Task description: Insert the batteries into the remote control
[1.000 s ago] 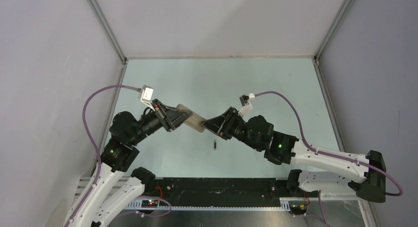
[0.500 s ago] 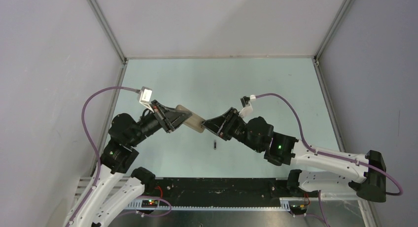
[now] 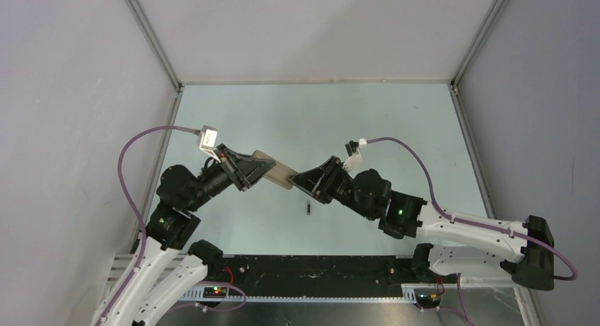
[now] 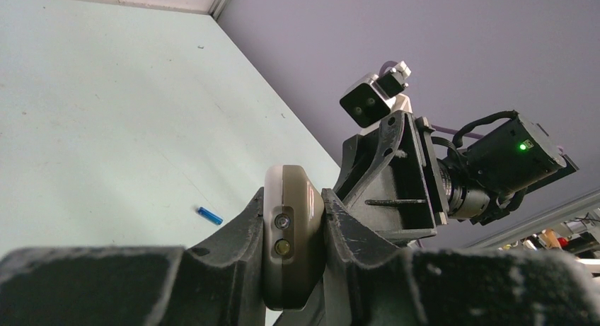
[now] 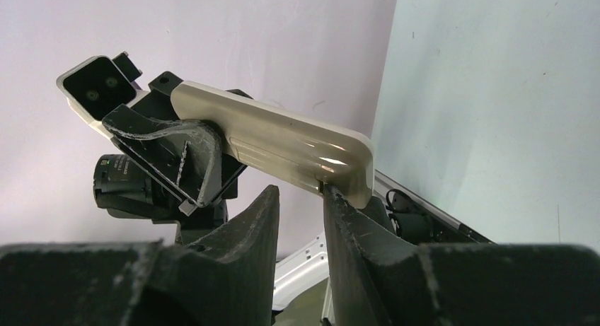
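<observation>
Jaws of our left gripper point(image 4: 293, 197) clamp the beige-grey oblong plastic remote control point(image 4: 290, 227) edgewise, off the table; its free end touches the tip of our right gripper point(image 5: 301, 191), whose jaws stand slightly apart. We see the tiny black cylindrical battery point(image 3: 308, 208) lying on the pale green table point(image 3: 368, 121) below the right jaws, the same battery looking bright blue beyond the left jaws.

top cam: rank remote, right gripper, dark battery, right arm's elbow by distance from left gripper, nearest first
1. remote control: clamped in the left gripper, centre-left.
2. right gripper: just to the right, at the remote's far end.
3. dark battery: lying on the table, lower right of both.
4. right arm's elbow: far bottom-right corner.
</observation>
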